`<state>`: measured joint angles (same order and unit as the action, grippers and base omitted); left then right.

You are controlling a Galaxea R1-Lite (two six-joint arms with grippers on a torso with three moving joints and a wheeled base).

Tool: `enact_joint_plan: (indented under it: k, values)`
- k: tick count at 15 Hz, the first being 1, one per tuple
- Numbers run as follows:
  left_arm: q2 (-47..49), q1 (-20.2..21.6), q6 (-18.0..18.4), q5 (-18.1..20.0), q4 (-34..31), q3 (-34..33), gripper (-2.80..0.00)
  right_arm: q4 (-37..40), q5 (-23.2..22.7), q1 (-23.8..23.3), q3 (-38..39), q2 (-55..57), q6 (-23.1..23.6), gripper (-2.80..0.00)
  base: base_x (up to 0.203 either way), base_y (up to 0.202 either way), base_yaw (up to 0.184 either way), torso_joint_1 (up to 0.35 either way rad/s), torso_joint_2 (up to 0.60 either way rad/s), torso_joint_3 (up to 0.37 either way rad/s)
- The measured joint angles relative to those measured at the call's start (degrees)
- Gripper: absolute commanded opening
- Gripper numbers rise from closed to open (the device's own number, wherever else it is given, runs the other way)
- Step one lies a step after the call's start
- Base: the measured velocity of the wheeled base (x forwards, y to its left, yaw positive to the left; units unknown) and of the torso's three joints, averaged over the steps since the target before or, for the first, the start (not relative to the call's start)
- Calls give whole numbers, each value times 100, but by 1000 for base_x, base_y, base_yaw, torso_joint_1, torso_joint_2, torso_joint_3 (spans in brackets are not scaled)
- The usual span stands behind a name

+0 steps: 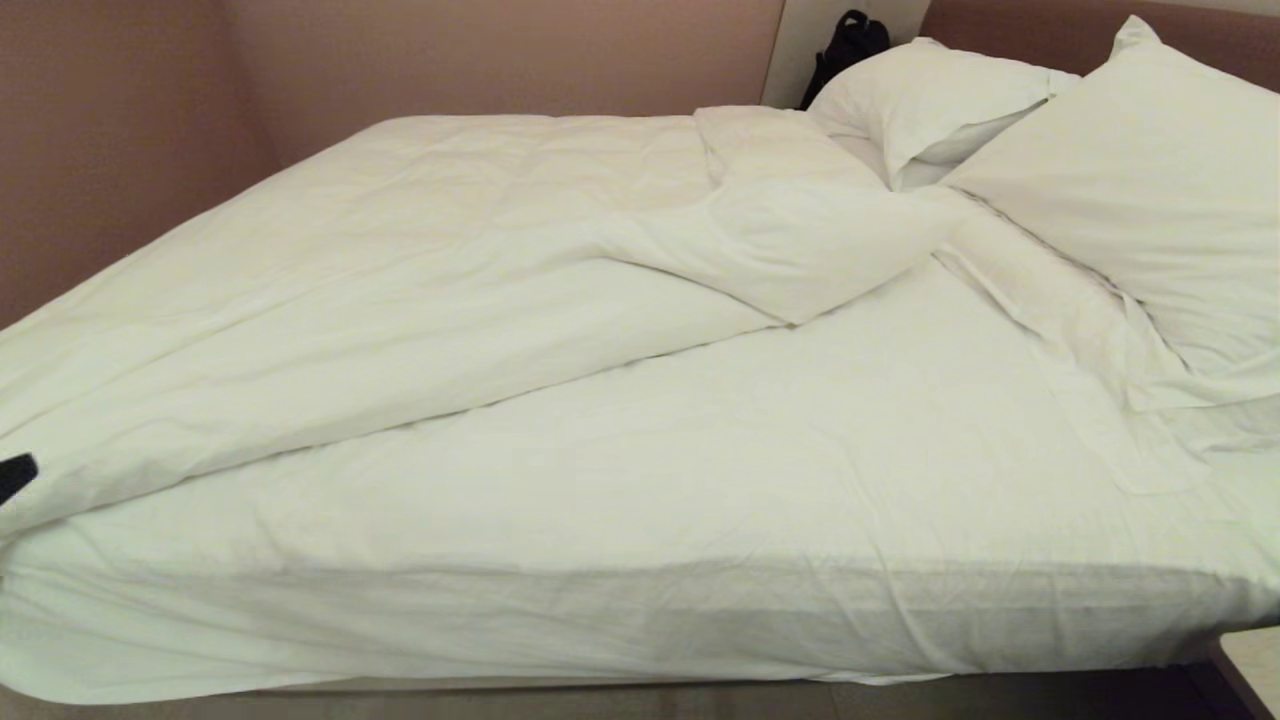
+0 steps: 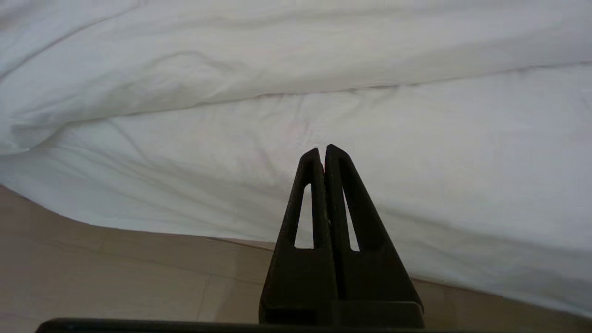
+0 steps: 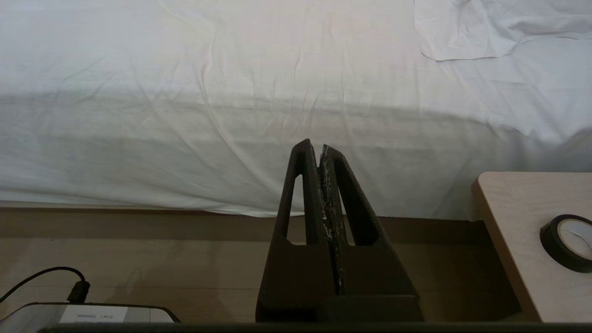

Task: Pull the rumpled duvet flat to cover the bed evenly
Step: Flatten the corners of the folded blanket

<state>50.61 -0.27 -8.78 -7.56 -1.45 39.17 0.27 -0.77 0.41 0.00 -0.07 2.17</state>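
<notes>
At the bed's near side, left end: the left gripper (image 2: 323,149) points at the white cloth over the mattress edge, its two black fingers pressed together tip to tip with nothing between them; whether the tips touch the cloth cannot be told.
Left gripper in the head view: only a small black tip (image 1: 15,475) shows at the picture's left edge, against the duvet's low fold.
Right gripper: the right gripper (image 3: 319,147) is likewise closed, fingers flush, holding nothing; it faces the sheeted side of the mattress and sits outside the head view.
Duvet: the duvet (image 1: 420,250) lies bunched over the far and left part of the bed, its near edge running on a slant from the left front corner up toward the pillows, with one corner folded back on itself near the middle.
Bed: the bed (image 1: 760,610) shows bare white sheet across its whole near right half; the sheet hangs wrinkled down the mattress side.
Pillows: two plump pillows (image 1: 1150,170) stand tilted at the head end on the right, the duvet's folded part just beside them.
Floor: pale wood-look floor (image 2: 115,273) under both grippers.
Side table: a light wooden side table (image 3: 518,240) stands near the bed, with a roll of black tape (image 3: 566,240) lying flat on it.
By the right gripper: a grey device (image 3: 88,317) with a black cable plugged into it rests on the floor.
</notes>
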Motion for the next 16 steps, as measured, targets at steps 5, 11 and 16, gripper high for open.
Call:
enact_joint_plan:
  k: [5,11,16]
  values:
    - [1744,155,-31,-521,798,715,-280,0,2,0,0,0,0,-280,0,0,0,0,0,0]
    - [3276,267,-22,-953,1323,1757,-280,0,-1,0,0,0,-1,-280,0,0,0,0,0,0]
    - [4089,370,-58,-878,1352,2279,-280,0,2,0,0,0,0,-280,0,0,0,0,0,0]
